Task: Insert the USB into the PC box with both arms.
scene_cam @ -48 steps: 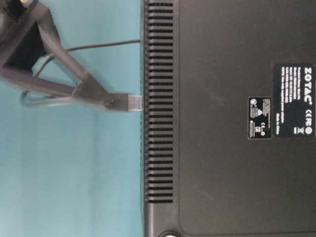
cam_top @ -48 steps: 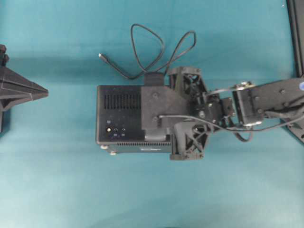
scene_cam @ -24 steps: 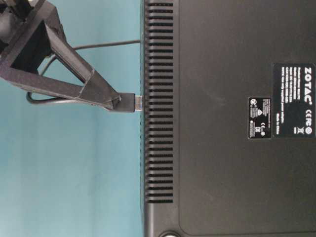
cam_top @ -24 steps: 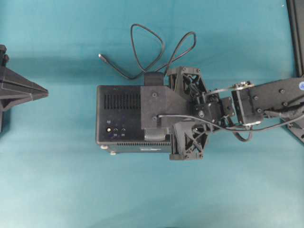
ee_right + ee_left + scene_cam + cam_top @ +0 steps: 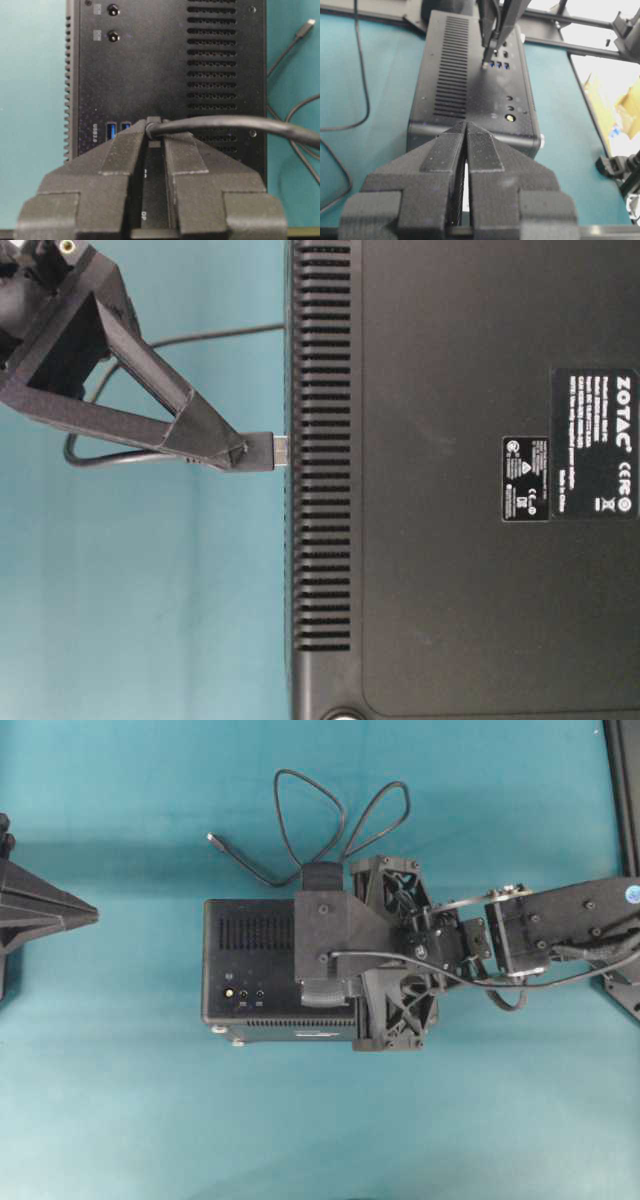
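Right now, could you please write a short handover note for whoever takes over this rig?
Right gripper: shut on the USB plug, held at the PC box's port face, its metal tip at the blue ports.
Left gripper: shut, empty, off the box's end.
The USB lies looped on the table behind the box, its far plug free.
Done: plug picked up and brought to the ports.
Left: confirm seating, push home, brace the box.

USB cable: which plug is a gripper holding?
The plug at the PC box, pinched by the right gripper; the other plug lies free on the table.
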Controlling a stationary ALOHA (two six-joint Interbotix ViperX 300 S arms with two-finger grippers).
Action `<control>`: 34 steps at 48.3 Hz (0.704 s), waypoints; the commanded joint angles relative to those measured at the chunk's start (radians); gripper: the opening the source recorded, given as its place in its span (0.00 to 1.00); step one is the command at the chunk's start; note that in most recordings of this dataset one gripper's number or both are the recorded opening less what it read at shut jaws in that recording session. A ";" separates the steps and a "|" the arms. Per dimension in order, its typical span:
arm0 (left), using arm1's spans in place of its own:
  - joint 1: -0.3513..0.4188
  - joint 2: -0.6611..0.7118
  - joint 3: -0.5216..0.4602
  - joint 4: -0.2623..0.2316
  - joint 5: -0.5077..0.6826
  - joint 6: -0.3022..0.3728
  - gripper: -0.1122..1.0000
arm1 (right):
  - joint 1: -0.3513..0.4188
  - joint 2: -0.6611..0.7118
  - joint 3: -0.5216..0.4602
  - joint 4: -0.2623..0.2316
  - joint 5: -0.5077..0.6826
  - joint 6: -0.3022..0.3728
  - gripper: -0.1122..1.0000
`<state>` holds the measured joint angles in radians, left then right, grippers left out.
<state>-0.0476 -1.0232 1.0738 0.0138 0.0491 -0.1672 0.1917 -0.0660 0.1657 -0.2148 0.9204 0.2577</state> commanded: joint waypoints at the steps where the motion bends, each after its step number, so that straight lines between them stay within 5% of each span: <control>1: -0.003 0.005 -0.009 0.002 -0.005 0.000 0.10 | -0.009 -0.009 0.008 0.002 0.003 0.009 0.20; 34: -0.003 -0.011 0.006 0.003 -0.005 0.000 0.10 | -0.008 -0.006 0.006 0.034 -0.017 0.009 0.20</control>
<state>-0.0476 -1.0385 1.0937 0.0138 0.0491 -0.1687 0.1887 -0.0660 0.1718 -0.1887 0.8974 0.2577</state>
